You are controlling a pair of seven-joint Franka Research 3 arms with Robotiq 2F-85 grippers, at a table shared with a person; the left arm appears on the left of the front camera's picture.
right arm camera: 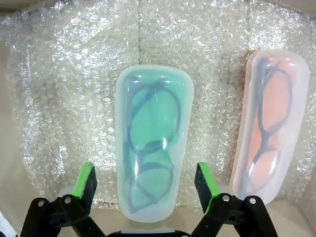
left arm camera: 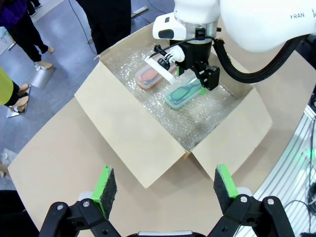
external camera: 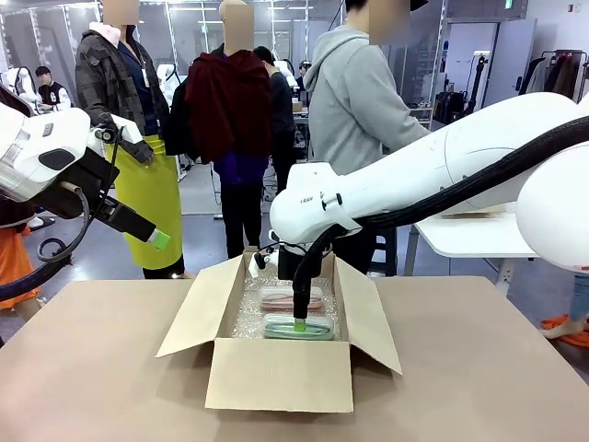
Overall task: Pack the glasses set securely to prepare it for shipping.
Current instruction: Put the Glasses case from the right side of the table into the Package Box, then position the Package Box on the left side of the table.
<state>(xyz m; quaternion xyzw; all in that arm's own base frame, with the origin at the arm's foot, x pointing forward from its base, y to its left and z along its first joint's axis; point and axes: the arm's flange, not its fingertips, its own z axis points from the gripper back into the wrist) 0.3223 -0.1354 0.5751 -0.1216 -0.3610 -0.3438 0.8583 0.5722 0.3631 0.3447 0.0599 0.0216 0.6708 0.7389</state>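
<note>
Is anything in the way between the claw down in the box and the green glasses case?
Nothing visible. The right gripper hangs open directly over the mint green case, which lies bare on the bubble wrap; the pink case lies apart beside it.

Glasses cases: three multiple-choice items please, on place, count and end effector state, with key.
1. Where do the pink case and mint green case lie? A) bare table B) bubble wrap inside the cardboard box C) a person's hands
2. How many cases? A) two B) one C) three
3. The right end effector is: A) shut on pink case B) shut, empty C) open astride green case
1 B: wrap under both. 2 A: one per colour. 3 C: gaps beside the case.
</note>
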